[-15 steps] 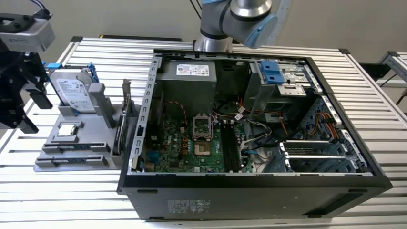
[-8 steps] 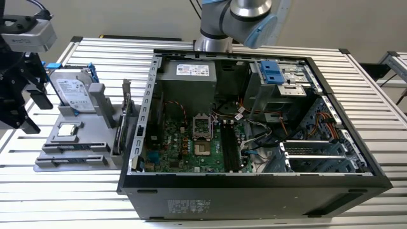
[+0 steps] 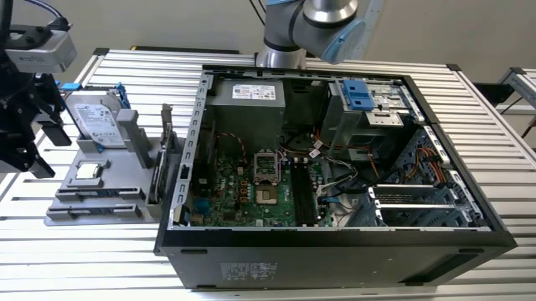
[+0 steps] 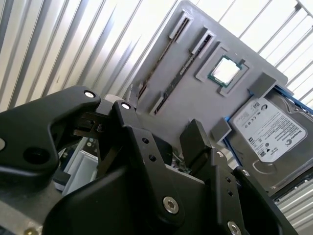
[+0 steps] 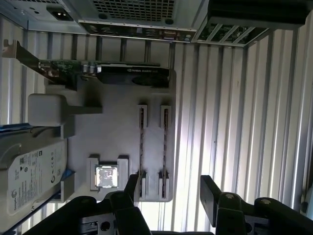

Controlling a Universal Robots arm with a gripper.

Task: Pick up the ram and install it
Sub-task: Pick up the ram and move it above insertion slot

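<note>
Both jaws are gaping empty near the ram (image 5: 165,147), standing edge-on at the exterior view's nine o'clock; light, probably brittle, best pinched mid-length.

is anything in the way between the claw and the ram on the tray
Nothing visible. In the first wrist view the open claw hangs above the gray tray, with only bare space between it and the ram, edge-on in its slot.

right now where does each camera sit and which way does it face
Exterior view: off the arm, above, facing down into the open case; arm and gripper show.
First wrist view: at the wrist, facing down onto the holder; fingers show.
Second wrist view: wrist too, slanting across the holder; fingers show.
Wrist views share holder, ram, hard drive.
</note>
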